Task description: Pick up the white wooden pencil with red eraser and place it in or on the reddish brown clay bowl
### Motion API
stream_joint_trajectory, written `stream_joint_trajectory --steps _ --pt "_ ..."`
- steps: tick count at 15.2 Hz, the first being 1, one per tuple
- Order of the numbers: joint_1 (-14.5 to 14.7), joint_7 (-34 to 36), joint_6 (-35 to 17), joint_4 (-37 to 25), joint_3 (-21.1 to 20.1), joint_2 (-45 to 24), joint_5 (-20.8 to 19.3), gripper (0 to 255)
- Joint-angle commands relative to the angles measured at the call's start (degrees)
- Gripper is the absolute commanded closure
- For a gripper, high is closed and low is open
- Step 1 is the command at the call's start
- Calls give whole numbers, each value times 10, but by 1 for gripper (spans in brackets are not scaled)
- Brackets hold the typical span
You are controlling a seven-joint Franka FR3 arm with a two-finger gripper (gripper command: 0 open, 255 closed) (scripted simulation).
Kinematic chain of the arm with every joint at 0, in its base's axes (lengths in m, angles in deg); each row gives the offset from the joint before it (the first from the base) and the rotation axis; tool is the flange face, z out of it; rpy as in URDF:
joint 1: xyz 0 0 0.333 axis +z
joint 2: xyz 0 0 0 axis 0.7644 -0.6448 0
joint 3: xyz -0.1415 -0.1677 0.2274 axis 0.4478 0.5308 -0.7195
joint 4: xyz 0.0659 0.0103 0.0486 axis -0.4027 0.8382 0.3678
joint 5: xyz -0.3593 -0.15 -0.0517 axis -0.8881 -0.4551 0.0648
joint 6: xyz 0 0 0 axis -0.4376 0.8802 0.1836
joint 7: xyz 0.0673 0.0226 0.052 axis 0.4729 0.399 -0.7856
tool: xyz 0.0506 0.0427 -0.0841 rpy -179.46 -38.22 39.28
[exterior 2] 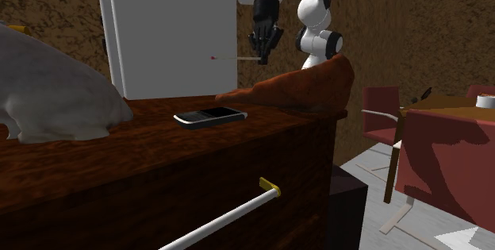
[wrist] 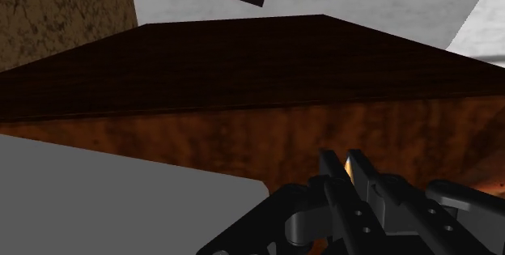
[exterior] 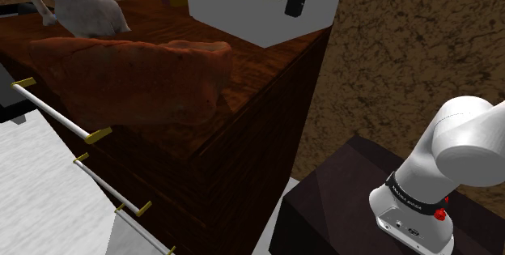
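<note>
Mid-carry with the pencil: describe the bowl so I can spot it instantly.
Find the dark wooden dresser with rail handles. On its top, the bowl is the broad, irregular reddish-brown shape. Its neighbours are a white lumpy object and a flat dark phone; only the bowl is reddish-brown.

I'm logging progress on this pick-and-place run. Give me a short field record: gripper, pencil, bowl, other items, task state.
gripper: gripper shut on the pencil, up above the dresser
pencil: pencil held by one end, roughly level, reddish tip pointing away from the gripper
bowl: reddish brown bowl on the dresser top
other items: dark phone lying flat on the dresser near the bowl
task state: pencil in the air, not yet in the bowl
</note>
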Motion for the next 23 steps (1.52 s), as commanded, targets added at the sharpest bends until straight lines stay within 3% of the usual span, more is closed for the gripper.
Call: stream_joint_trajectory --steps 1,12,18,23 --pt "-1 2 14 -21 1 -6 -2 255" --pt "-9 18 95 -155 -5 -61 -16 255" --pt "4 120 84 -212 -94 -119 -26 255" --pt "21 219 81 -286 -184 -201 -71 255"
